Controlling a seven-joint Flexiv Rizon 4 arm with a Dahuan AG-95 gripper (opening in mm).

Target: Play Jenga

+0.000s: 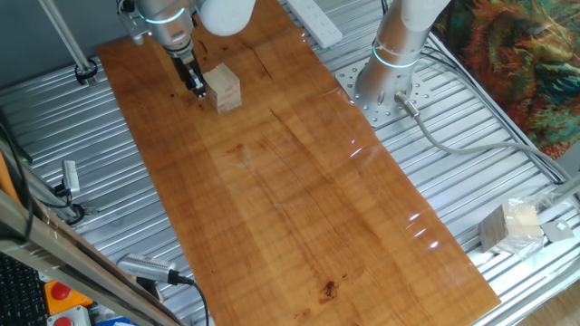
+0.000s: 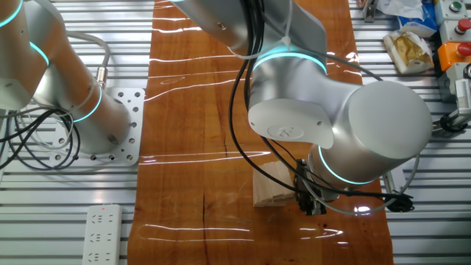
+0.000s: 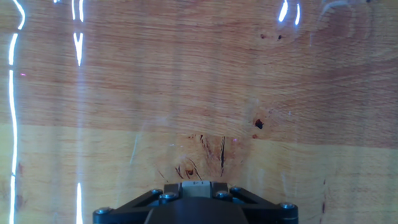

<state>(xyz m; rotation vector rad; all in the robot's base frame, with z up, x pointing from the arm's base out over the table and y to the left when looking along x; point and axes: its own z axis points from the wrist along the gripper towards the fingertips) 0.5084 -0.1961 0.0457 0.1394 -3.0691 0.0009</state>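
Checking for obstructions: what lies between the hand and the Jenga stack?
Nothing: in one fixed view the hand sits right beside the Jenga stack, with no object between; contact is unclear.

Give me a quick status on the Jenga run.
Gripper low beside Jenga stack, jaw state unclear. Stack upright on wooden tabletop. Contact can't be told. Nothing blocking between them.

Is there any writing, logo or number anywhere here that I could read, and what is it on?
None can be read.
Arm housing: a small embossed mark, too faint to read.
Power strip: any markings too small to read.
Jenga stack, wooden board and hand: no writing visible.
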